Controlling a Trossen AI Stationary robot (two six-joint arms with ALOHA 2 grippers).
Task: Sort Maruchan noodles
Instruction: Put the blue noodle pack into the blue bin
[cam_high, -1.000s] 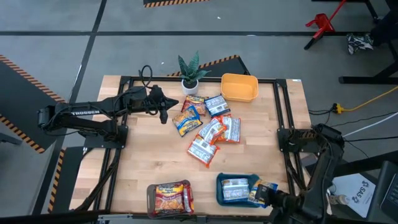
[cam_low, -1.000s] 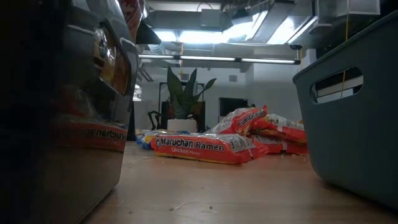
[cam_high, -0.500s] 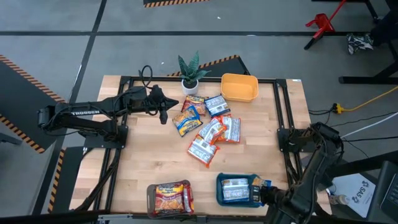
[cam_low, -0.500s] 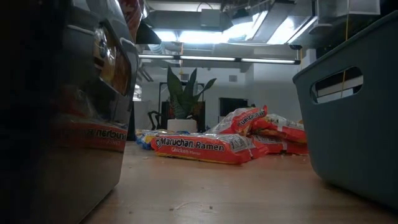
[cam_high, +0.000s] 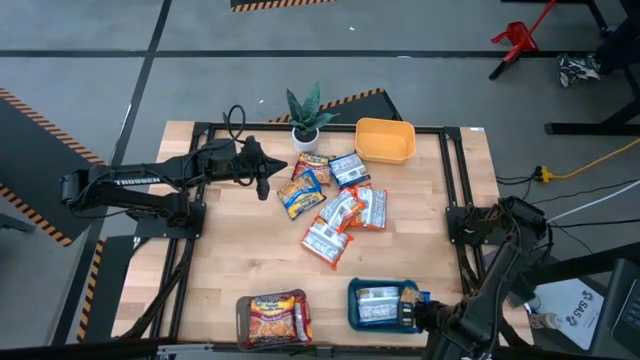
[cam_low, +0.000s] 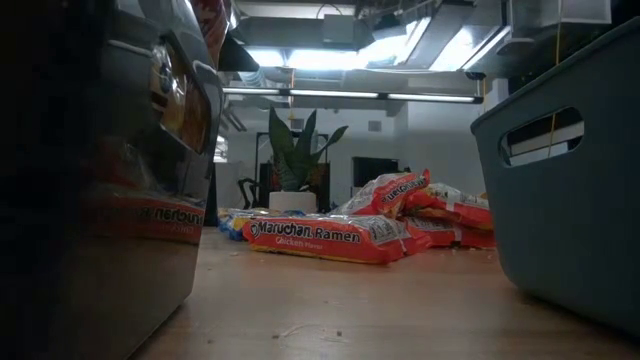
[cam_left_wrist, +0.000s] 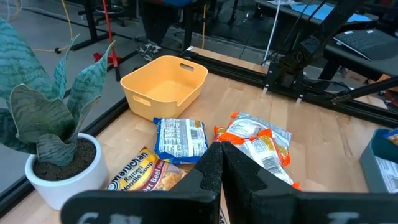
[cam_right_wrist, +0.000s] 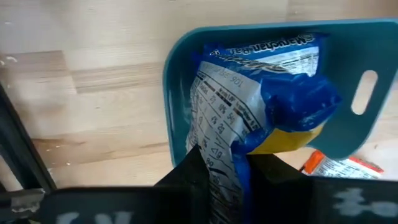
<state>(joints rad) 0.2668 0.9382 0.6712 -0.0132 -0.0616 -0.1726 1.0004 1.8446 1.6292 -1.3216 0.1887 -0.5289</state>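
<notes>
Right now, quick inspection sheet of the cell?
Surface: wooden table, dark frame rails.
Job's things: loose noodle packets heaped mid-table; brown tray holds at least two, teal tray one, yellow tray none.
Clutter: potted plant at the far edge.
Grippers: right end effector shut on blue packet over the teal tray; left end effector shut, above the pile.
Cables: black loop near the plant.
Surroundings: hazard tape on the floor.

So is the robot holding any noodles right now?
Yes. The right gripper pinches a blue Maruchan packet by its end, over the teal tray. The left gripper holds nothing, fingers shut.
</notes>
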